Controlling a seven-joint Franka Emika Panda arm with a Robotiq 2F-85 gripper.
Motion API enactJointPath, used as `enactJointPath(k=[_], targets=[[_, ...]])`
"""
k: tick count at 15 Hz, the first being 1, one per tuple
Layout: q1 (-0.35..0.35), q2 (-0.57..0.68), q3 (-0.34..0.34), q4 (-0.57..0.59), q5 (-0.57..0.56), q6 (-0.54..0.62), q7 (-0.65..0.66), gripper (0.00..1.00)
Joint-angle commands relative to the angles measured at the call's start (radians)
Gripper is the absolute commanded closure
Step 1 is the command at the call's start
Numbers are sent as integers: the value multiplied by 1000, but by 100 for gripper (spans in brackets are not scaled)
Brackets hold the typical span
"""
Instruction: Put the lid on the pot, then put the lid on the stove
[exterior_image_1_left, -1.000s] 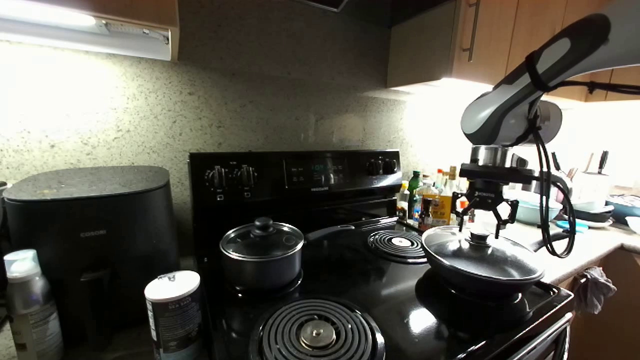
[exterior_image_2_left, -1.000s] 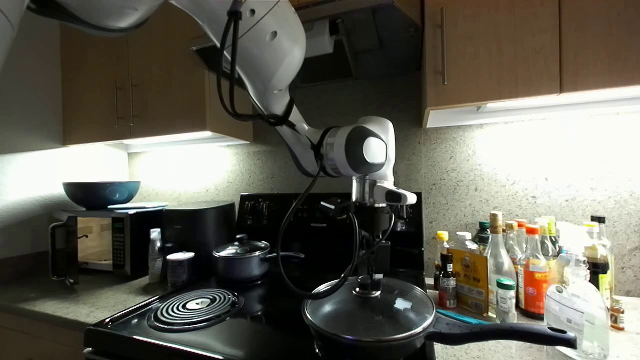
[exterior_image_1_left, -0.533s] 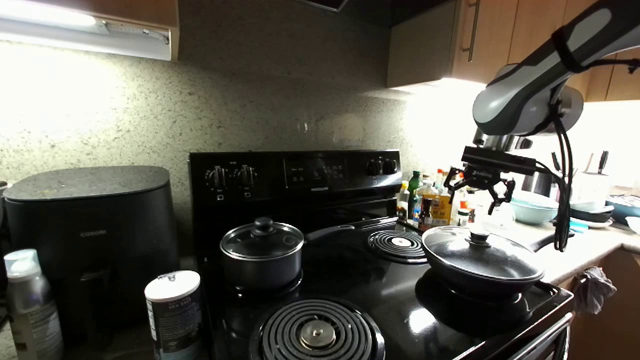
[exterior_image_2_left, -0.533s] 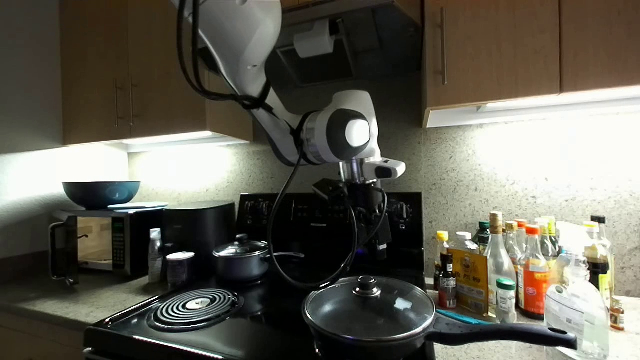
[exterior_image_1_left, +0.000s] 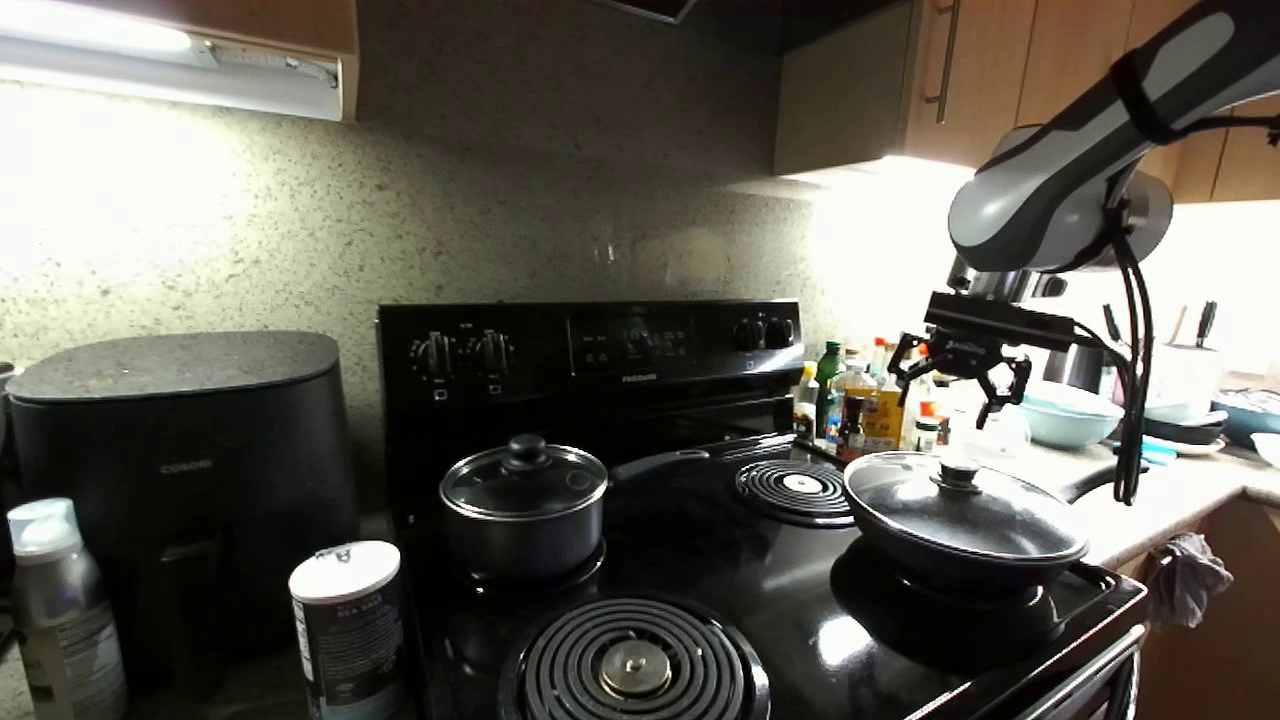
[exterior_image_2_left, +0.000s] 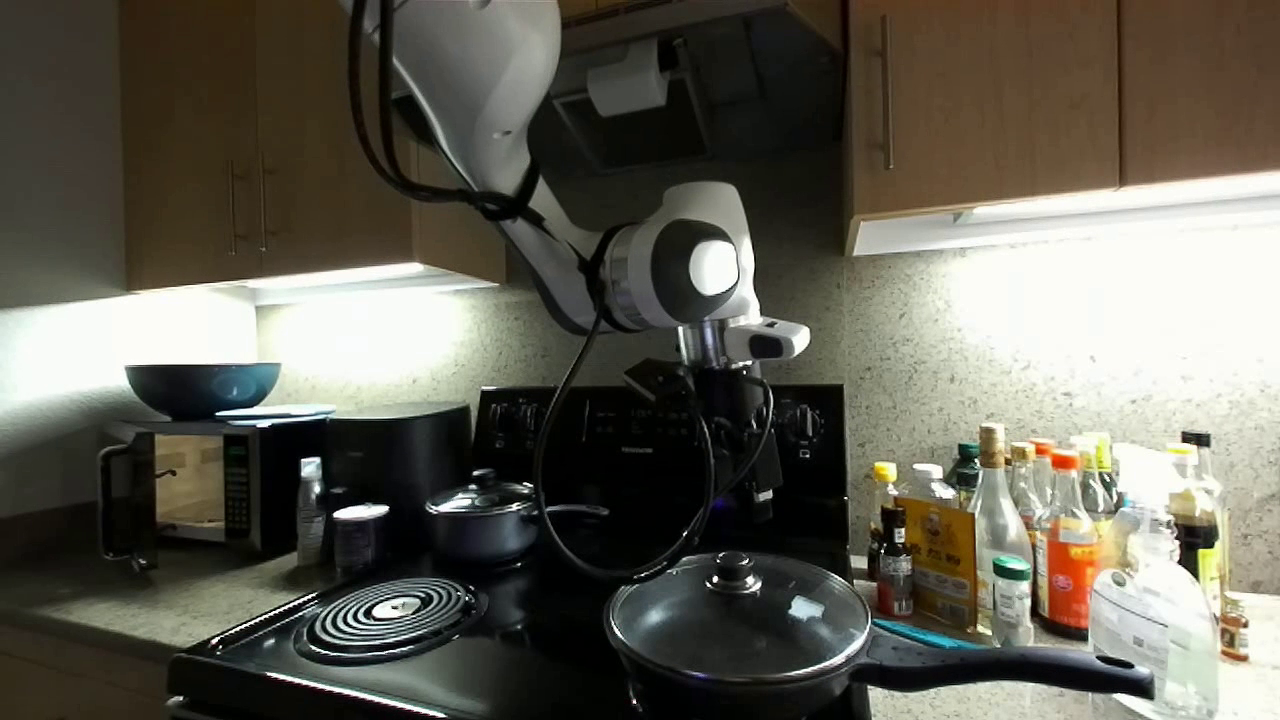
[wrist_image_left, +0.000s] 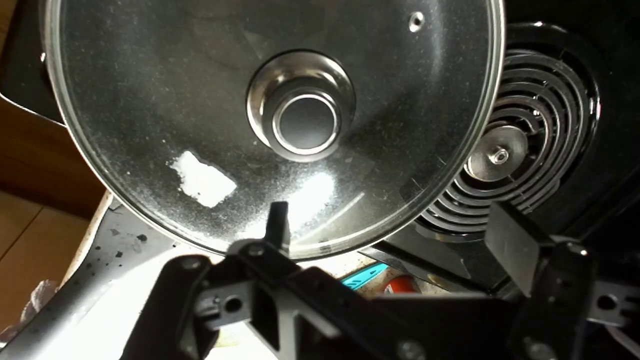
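The large glass lid (exterior_image_1_left: 1000, 518) with steel rim and black knob sits level on the wide black frying pan (exterior_image_1_left: 960, 572), the pot. Both also show in an exterior view, the lid (exterior_image_2_left: 680, 630) covering the pan (exterior_image_2_left: 760, 695). The pan stands on the front of the black stove (exterior_image_1_left: 770, 610), over a burner it hides. My gripper (exterior_image_1_left: 943, 408) is open and empty, above the lid and apart from its knob. In the wrist view the open fingers (wrist_image_left: 387, 215) have nothing between them, and the lid (wrist_image_left: 410, 115) fills the upper part with its knob ahead of the fingers.
A smaller lidded pot (exterior_image_1_left: 522, 535) stands at the stove's back. A bare coil burner (exterior_image_1_left: 640, 670) is in front of it. Several bottles (exterior_image_2_left: 1065, 560) crowd the counter beside the stove. The pan's handle (exterior_image_2_left: 1000, 668) juts over that counter. An air fryer (exterior_image_1_left: 185, 480) and salt canister (exterior_image_1_left: 350, 630) stand opposite.
A second ago my open gripper was down around the lid's knob. It has risen off it and tilted. The lid has stayed on the pan. In the last half second almost nothing moved.
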Motion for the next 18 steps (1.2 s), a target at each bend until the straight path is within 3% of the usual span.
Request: enactJointPath(k=[1, 10, 13, 14, 18], targets=[[-11, 1, 10, 4, 1, -3, -3, 0], [-10, 79, 0, 66, 0, -34, 19, 0], [4, 105, -13, 77, -51, -27, 77, 0], [-6, 88, -2, 60, -8, -19, 14, 0], [-1, 50, -12, 20, -53, -20, 22, 0]])
